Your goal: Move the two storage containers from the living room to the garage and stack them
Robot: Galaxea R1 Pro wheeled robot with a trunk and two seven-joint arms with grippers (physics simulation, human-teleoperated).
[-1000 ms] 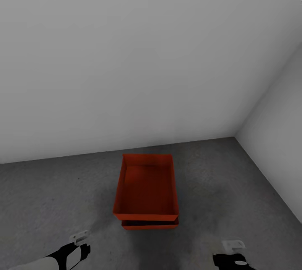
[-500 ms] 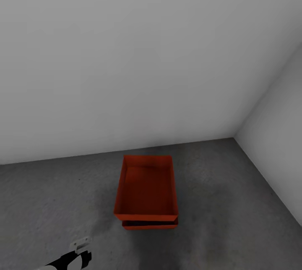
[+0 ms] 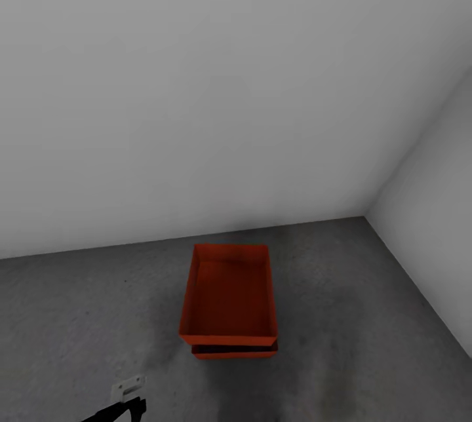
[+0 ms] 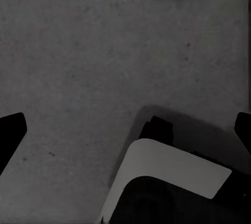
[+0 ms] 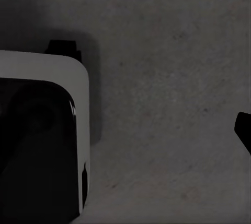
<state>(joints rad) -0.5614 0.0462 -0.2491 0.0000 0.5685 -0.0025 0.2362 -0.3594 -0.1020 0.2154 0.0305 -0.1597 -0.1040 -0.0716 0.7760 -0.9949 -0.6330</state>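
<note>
Garage floor (image 3: 78, 317) holds both storage containers (image 3: 228, 297), one stacked on the other by the wall | left hand (image 4: 125, 130) spread wide, holding nothing, right's spread unclear | back off slow, don't bump it.

Two storage containers — upper container (image 3: 228, 297), lower container (image 3: 234, 350) — one tool (image 3: 128, 392).

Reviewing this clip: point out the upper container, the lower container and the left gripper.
upper container (image 3: 228, 297), head view, on its inner bottom.
lower container (image 3: 234, 350), head view, on the strip of its near wall showing beneath the upper one.
left gripper (image 3: 128, 388), head view, on its pale fingertip at the bottom edge.
</note>
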